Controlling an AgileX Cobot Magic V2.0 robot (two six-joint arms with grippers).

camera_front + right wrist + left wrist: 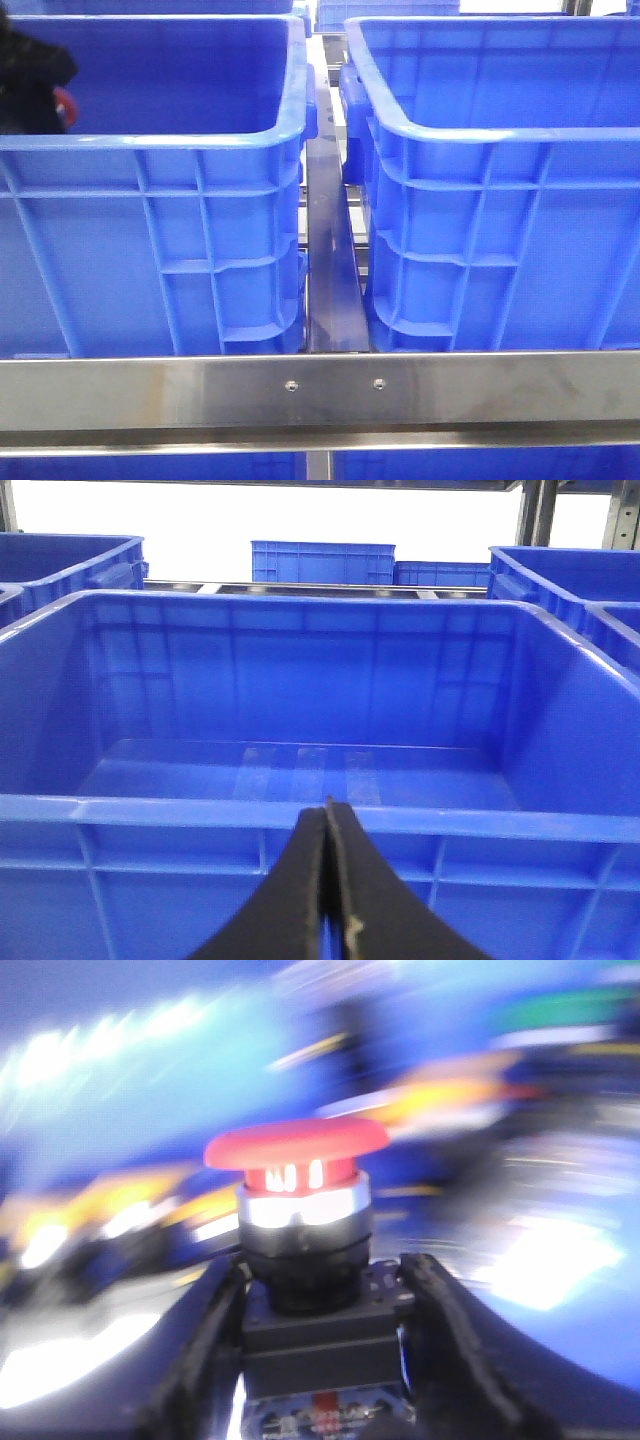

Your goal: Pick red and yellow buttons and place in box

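In the left wrist view my left gripper (322, 1285) is shut on the black body of the red button (297, 1146), whose domed red cap and silver collar stick out past the fingers. The front view shows that arm as a black mass (30, 75) at the far left, over the left blue box (170, 135), with a bit of the red button (66, 106) showing. My right gripper (328, 815) is shut with nothing in it, before the near wall of an empty blue box (300, 815). I cannot make out the yellow button; only yellow streaks show in the blur.
A second blue box (500, 130) stands at the right, with a dark metal rail (330, 260) in the gap between the two. A steel bar (320, 385) runs across the front. More blue crates (320, 560) stand behind.
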